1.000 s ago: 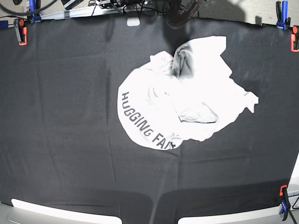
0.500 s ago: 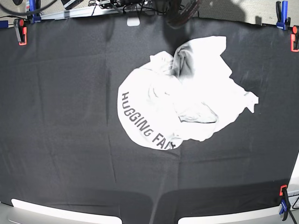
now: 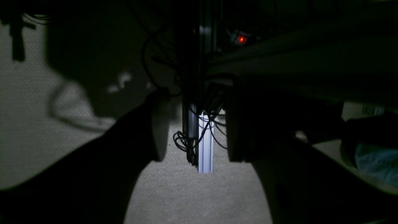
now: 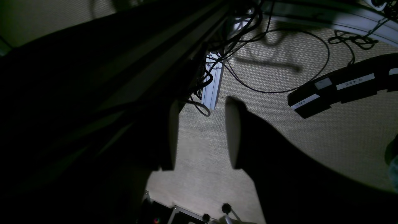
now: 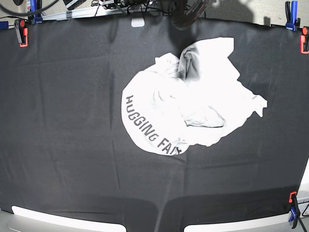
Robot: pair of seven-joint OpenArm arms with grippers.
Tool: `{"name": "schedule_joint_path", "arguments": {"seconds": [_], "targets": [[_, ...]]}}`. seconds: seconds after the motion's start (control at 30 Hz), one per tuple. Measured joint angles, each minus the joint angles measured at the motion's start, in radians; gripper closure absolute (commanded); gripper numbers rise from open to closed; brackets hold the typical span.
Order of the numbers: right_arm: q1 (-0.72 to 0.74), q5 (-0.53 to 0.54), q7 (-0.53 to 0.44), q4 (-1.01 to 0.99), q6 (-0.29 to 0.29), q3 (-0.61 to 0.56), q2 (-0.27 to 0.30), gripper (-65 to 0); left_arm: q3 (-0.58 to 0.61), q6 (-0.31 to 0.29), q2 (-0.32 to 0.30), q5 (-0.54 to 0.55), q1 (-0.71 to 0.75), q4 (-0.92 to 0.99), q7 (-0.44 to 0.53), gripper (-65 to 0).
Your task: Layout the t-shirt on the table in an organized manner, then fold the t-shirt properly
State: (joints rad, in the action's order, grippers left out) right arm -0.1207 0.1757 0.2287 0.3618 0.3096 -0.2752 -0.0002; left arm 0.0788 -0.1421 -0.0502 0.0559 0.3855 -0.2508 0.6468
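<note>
White t-shirt (image 5: 193, 96) lies crumpled right of centre on the black surface (image 5: 63, 121), while both dim pincers, left (image 3: 194, 130) and right (image 4: 202, 133), apparently gape empty.

t-shirt (image 5: 203, 92): showing bright white — dark grey block lettering along its curved lower-left edge, grey shading in the upper folds
table (image 5: 63, 121): wearing a black cloth with faint crease lines
clamps (image 5: 21, 33): showing red and blue at the table's edges
floor (image 4: 279, 130): appearing beige — a fine woven texture, crossed by black cables
</note>
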Motion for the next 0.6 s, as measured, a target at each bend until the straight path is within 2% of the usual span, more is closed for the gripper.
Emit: {"name": "schedule_joint_path", "arguments": {"seconds": [0.3, 0.47, 0.6], "targets": [[0.004, 0.0, -0.005, 0.0, 0.0, 0.0, 0.0, -24.2, 0.0, -0.001, -0.005, -0.001, 0.035, 0.0, -0.019, -26.7], [0.004, 0.0, 0.026, 0.0, 0.0, 0.0, 0.003, -24.2, 0.0, 0.0, -0.037, -0.063, 0.034, 0.0, -0.019, -26.6], [0.0, 0.0, 0.069, 0.001, 0.0, 0.0, 0.031, -24.2, 0.0, 0.001, -0.048, -0.06, 0.033, 0.0, -0.099, -26.6]]}}
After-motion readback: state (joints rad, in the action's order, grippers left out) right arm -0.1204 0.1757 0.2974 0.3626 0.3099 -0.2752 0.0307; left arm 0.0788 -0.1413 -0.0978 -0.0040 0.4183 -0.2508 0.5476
